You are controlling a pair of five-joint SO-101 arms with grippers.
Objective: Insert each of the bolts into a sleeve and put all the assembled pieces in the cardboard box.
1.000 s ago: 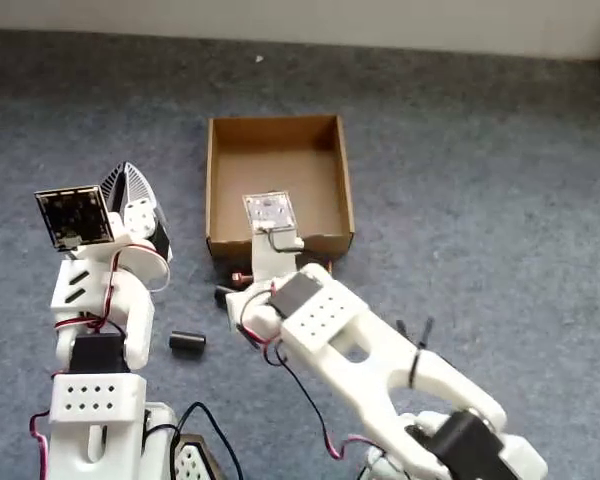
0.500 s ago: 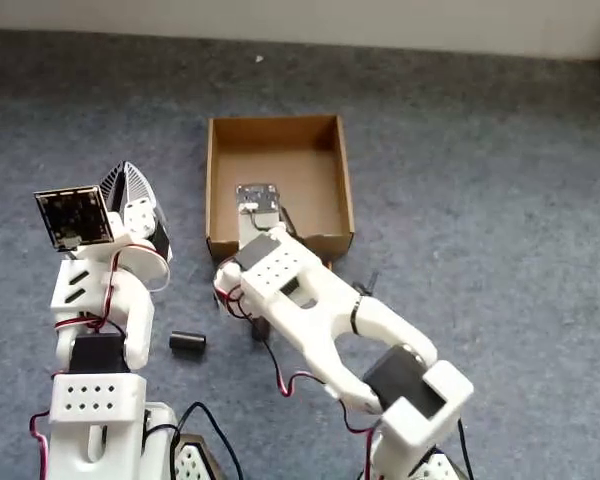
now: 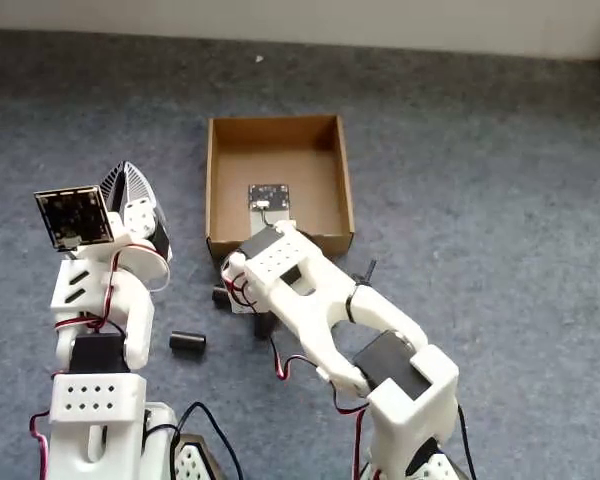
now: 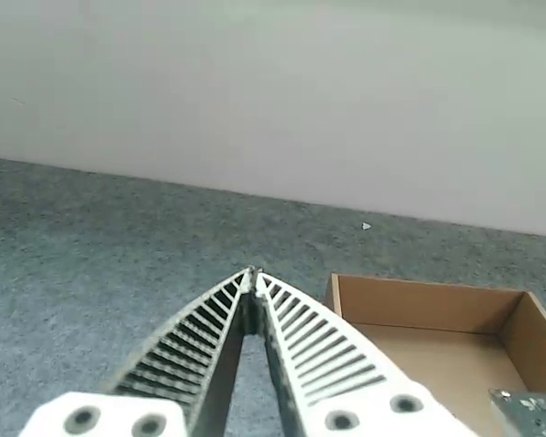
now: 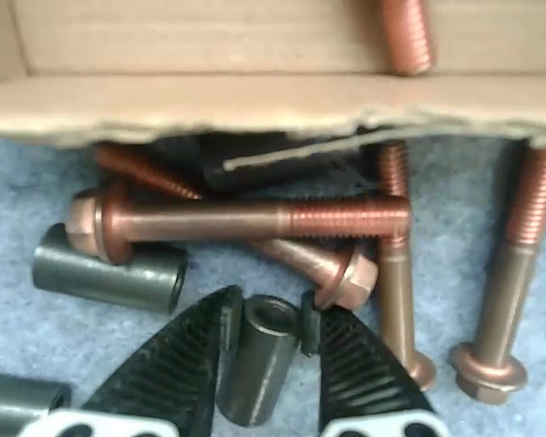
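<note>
Sleeve [image 5: 255, 364] pinched in right pincer [image 5: 267, 314]; bolts [image 5: 246, 221] crowd the cardboard box [image 5: 209, 102] edge.

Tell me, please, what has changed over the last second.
The right arm lowered its gripper to the table by the box's near edge; its end effector is closed on a sleeve. The left arm, box and loose sleeve stayed put.

There are at least four copper bolts [image 5: 237, 221], three grey sleeves [image 5: 109, 270], one open cardboard box [image 3: 212, 180] and two white robot arms [image 3: 310, 300] side by side at the near edge.
</note>
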